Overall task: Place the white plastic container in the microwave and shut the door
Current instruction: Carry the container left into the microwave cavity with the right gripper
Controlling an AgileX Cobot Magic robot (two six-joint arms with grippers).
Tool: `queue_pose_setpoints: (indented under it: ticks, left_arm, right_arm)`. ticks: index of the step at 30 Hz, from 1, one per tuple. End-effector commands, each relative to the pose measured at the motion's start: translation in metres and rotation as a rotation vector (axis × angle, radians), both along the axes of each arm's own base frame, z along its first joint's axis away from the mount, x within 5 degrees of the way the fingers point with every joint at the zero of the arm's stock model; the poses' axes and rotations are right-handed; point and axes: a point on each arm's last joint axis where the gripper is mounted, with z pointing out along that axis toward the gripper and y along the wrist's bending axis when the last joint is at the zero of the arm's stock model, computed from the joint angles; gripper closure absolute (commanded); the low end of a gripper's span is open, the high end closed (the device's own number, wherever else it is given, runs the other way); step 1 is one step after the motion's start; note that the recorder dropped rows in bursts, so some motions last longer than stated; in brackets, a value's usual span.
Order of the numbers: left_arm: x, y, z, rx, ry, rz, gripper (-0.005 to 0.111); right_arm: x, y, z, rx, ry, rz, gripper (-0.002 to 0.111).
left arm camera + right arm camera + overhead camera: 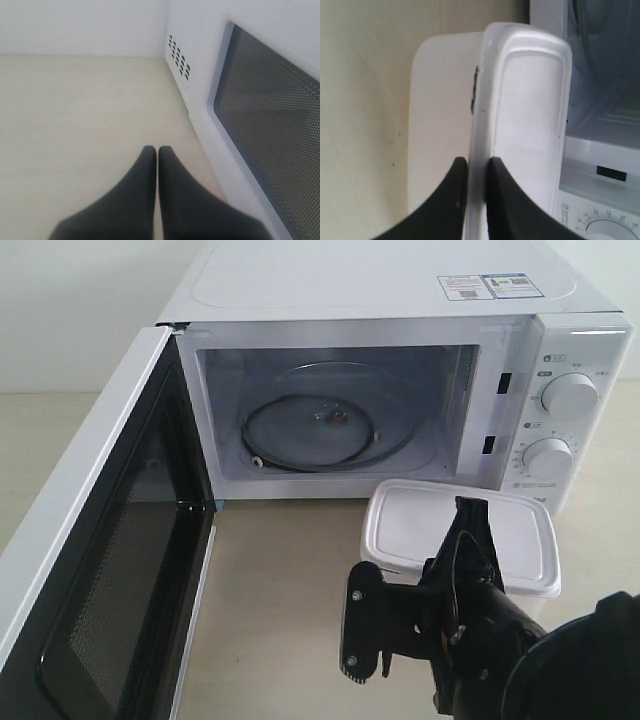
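The white plastic container [415,525] sat on the pale table [280,590] just in front of the microwave [400,290], below the two round dials [570,395]. Its lid was on. The right gripper [472,510] met it at the near edge. In the right wrist view, the container's [530,115] raised rim ran straight into the right gripper [477,165]. The two black fingers [455,195] pinched that rim between them, one on the lid side and one on the outer side. Whether the box was lifted off the table could not be told.

The right arm reached in from the lower right of the exterior view, angled up and forward toward the oven, its dark wrist hiding the container's near edge.

The door [90,540] stood swung wide open to the left. The oven cavity was unlit, with the glass turntable [330,420] inside.

The left gripper [156,150] hung above bare table beside the outer face of the open door [270,120], its fingers pressed together with nothing between them.
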Motion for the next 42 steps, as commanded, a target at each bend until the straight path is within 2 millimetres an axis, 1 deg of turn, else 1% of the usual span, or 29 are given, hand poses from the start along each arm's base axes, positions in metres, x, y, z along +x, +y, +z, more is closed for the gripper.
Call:
queue_pose_setpoints:
  ticks: [1,5,9,12,17,20,24,28,30,33,35,39,42]
  left_arm:
    - [0.0,0.0,0.0,0.002,-0.015,-0.007,0.103]
    - [0.0,0.0,0.0,0.002,-0.015,-0.007,0.103]
    - [0.0,0.0,0.0,0.002,-0.015,-0.007,0.103]
    - [0.0,0.0,0.0,0.002,-0.015,-0.007,0.103]
    - [0.0,0.0,0.0,0.002,-0.015,-0.007,0.103]
    - [0.0,0.0,0.0,0.002,-0.015,-0.007,0.103]
    - [0.0,0.0,0.0,0.002,-0.015,-0.007,0.103]
    - [0.0,0.0,0.0,0.002,-0.015,-0.007,0.103]
    - [0.0,0.0,0.0,0.002,-0.015,-0.007,0.103]
    - [0.0,0.0,0.0,0.002,-0.015,-0.007,0.103]
    - [0.0,0.0,0.0,0.002,-0.015,-0.007,0.103]
    - [0.0,0.0,0.0,0.002,-0.015,-0.007,0.103]
    - [0.0,0.0,0.0,0.002,-0.015,-0.007,0.103]
  right_arm:
    - [-0.002,0.0,0.018,0.048,-0.071,-0.013,0.108]
    - [-0.008,0.005,0.03,0.063,-0.113,0.019,0.108]
    - [-0.013,0.01,0.037,0.007,-0.171,0.057,0.108]
    - [-0.019,0.014,0.039,-0.022,-0.196,0.084,0.108]
    - [-0.031,0.026,0.04,-0.02,-0.21,0.146,0.108]
    - [-0.038,0.03,0.045,-0.059,-0.278,0.162,0.108]
    - [-0.047,0.037,0.046,-0.052,-0.283,0.202,0.108]
    - [-0.046,0.039,0.048,-0.053,-0.288,0.206,0.108]
    - [-0.044,0.047,0.054,-0.051,-0.299,0.22,0.108]
    - [-0.038,0.065,0.067,-0.029,-0.292,0.269,0.108]
    - [-0.034,0.068,0.07,-0.029,-0.288,0.28,0.108]
    - [-0.025,0.07,0.068,-0.056,-0.285,0.267,0.108]
    - [-0.016,0.07,0.06,-0.085,-0.257,0.264,0.108]
